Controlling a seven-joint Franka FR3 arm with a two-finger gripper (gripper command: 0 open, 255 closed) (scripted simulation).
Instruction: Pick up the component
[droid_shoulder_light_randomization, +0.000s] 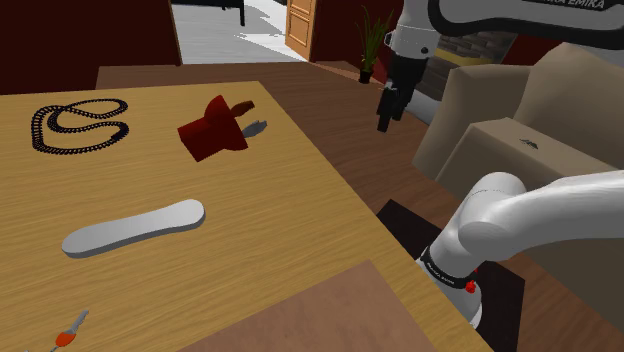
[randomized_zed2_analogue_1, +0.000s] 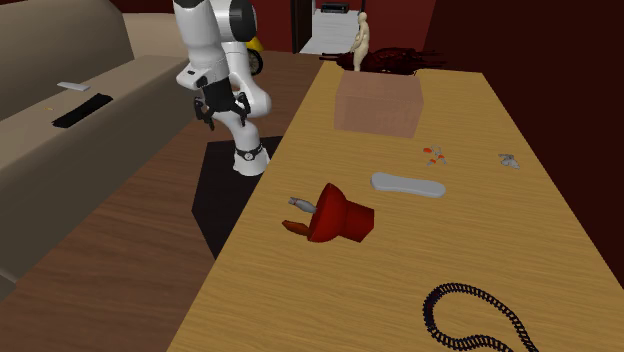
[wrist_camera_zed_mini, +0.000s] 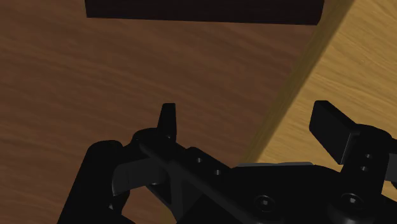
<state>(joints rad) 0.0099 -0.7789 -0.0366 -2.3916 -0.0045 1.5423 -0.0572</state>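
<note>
Claw (wrist_camera_zed_mini: 249, 121) wide open, empty, touching nothing; hangs above wood floor (wrist_camera_zed_mini: 127, 76) just beside table (wrist_camera_zed_mini: 359, 57) edge.

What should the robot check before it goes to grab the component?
1. Gripper open: ok. The gripper has its fingers apart, with nothing between them.
2. Gripper above the table: not ok. It hangs over the floor, beside the table's edge.
3. Target known: cannot tell. Either the red pronged part or the small orange piece could be the one meant.
4. Red pronged part free to grasp: ok. It lies apart from the black chain and the grey flat piece.
</note>
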